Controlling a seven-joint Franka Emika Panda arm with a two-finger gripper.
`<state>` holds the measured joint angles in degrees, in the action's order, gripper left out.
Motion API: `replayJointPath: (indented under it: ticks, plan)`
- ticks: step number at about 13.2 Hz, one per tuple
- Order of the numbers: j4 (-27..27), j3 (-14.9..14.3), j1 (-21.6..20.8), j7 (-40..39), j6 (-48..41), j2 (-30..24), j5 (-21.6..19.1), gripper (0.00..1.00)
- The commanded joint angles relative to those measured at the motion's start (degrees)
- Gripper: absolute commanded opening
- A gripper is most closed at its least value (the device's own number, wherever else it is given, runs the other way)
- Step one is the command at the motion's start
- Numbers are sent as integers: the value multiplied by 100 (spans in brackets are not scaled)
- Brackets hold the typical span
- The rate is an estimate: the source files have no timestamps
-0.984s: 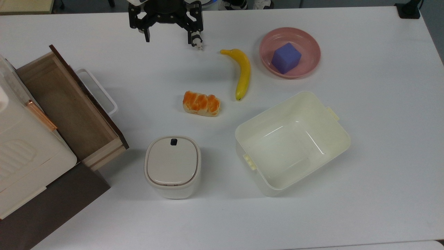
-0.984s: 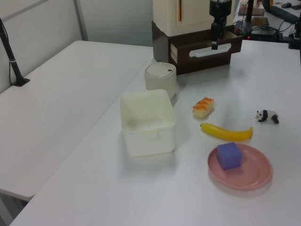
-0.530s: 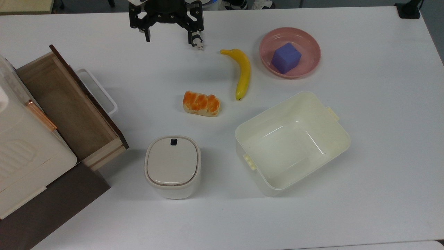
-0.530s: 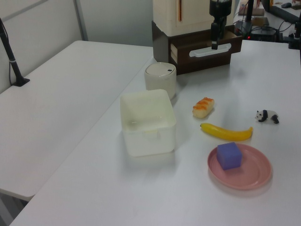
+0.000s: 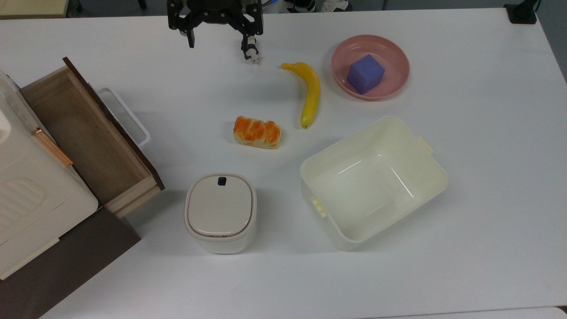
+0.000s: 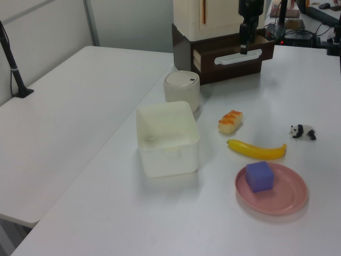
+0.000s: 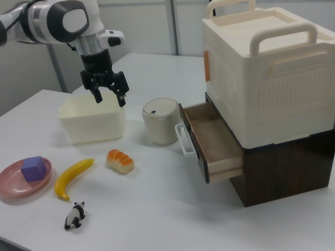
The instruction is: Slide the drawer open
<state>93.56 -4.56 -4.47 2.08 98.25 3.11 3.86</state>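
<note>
Drawer pulled out beside lidded bin, bread loaf nearby; pincer spread, empty, well apart.

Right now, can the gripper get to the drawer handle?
Probably yes. The gripper hangs open above the table, and nothing stands between it and the white handle of the drawer.

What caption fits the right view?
Open end effector raised above the table, away from the pulled-out drawer.
</note>
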Motion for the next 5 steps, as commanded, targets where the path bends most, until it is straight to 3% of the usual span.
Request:
replayJointPath:
  ticks: [1, 5]
  plan:
    - [-22, 8, -28, 372, -245, -100, -105, 100]
    - [-22, 17, -2, 398, -245, -109, -114, 100]
